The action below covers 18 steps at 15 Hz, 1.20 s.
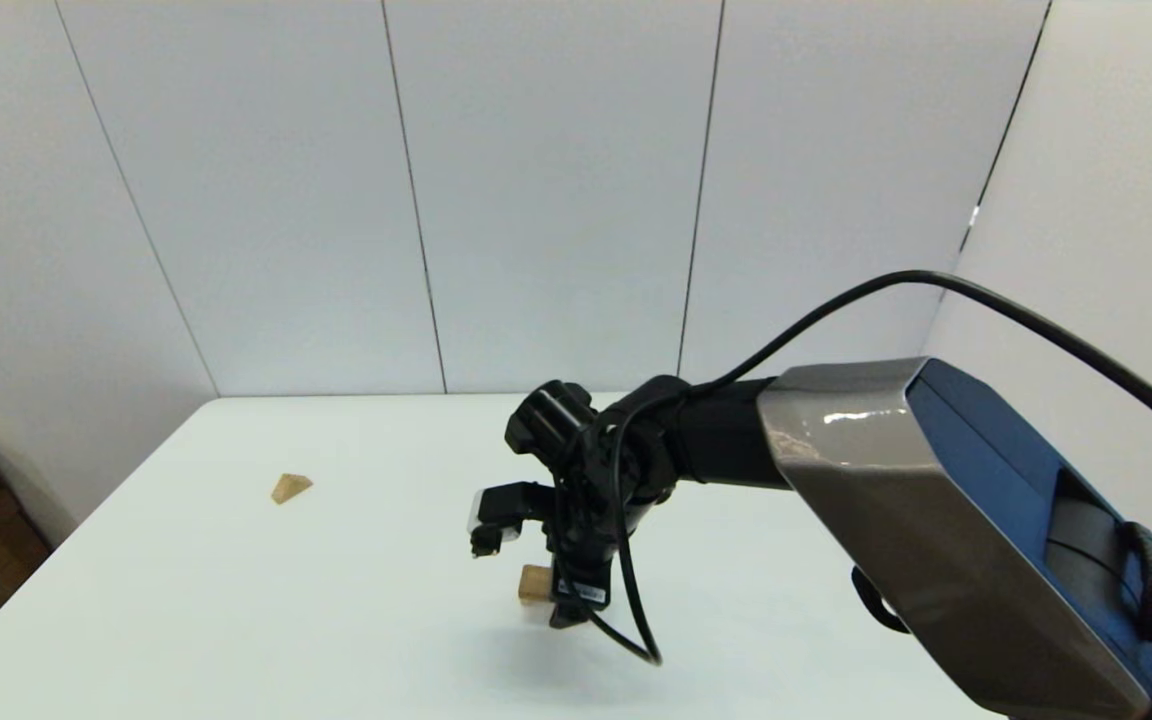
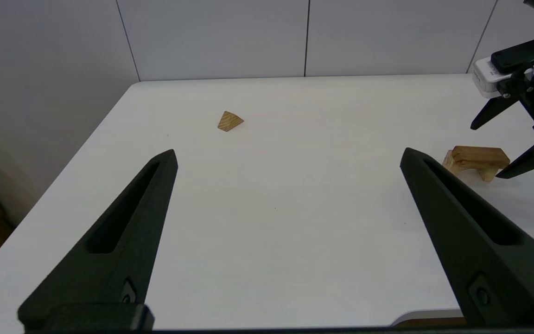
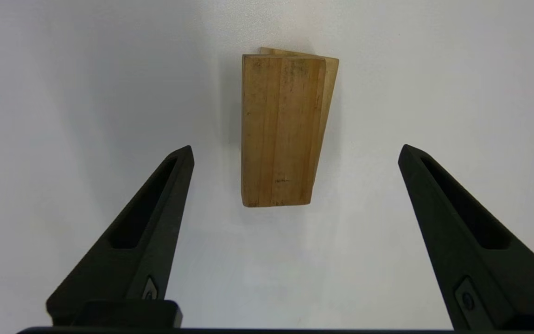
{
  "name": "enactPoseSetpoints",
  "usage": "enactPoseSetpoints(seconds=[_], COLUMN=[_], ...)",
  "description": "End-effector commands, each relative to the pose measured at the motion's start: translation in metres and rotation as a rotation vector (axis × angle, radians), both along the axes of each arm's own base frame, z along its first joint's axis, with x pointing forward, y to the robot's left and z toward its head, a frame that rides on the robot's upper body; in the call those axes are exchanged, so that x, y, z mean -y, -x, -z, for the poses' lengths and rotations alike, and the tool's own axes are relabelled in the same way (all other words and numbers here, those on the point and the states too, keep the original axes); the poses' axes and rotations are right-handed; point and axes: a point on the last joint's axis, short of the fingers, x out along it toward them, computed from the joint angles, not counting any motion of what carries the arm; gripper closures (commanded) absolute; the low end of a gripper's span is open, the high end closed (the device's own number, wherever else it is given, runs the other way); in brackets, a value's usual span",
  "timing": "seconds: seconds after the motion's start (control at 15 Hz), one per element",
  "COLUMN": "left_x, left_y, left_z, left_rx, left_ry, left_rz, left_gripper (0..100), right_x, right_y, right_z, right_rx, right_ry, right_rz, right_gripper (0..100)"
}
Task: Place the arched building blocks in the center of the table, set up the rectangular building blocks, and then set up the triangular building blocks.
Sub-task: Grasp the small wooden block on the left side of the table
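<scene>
The little triangular block (image 1: 290,488) lies far off on the left side of the table (image 1: 236,600). The left gripper (image 2: 288,160) waits away from it, fingers wide apart. In the middle, the right gripper (image 3: 295,153) hangs over the arched block (image 3: 280,130) — fingers apart, holding nothing. The arch looks placed, with the rectangular block already on top of it.
</scene>
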Motion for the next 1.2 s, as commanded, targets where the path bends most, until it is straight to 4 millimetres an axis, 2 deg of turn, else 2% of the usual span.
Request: enactPoseSetpoints(seconds=[0.07,0.27,0.4,0.67,0.73,0.87,1.0,1.2], left_x=[0.000,0.000,0.000,0.000,0.000,0.000,0.000,0.000], left_y=[0.000,0.000,0.000,0.000,0.000,0.000,0.000,0.000], left_z=[0.000,0.000,0.000,0.000,0.000,0.000,0.000,0.000], left_rx=[0.000,0.000,-0.002,0.000,-0.002,0.000,0.000,-0.002], left_ry=[0.000,0.000,0.000,0.000,0.000,0.000,0.000,0.000], left_rz=[0.000,0.000,0.000,0.000,0.000,0.000,0.000,0.000], left_gripper=[0,0,0,0,0,0,0,0], right_x=[0.005,0.018,0.038,0.094,0.113,0.148,0.186,0.240], right_y=[0.004,0.015,0.025,0.060,0.067,0.077,0.089,0.122], right_z=[-0.022,-0.070,-0.105,-0.163,-0.175,-0.188,-0.194,-0.201], right_rx=[0.015,0.034,0.036,0.057,0.073,0.093,0.102,0.133], right_ry=[-0.022,-0.088,-0.130,-0.165,-0.179,-0.193,-0.193,-0.202], right_rz=[0.002,0.086,0.155,0.221,0.246,0.313,0.395,0.530], right_gripper=[0,0,0,0,0,0,0,0])
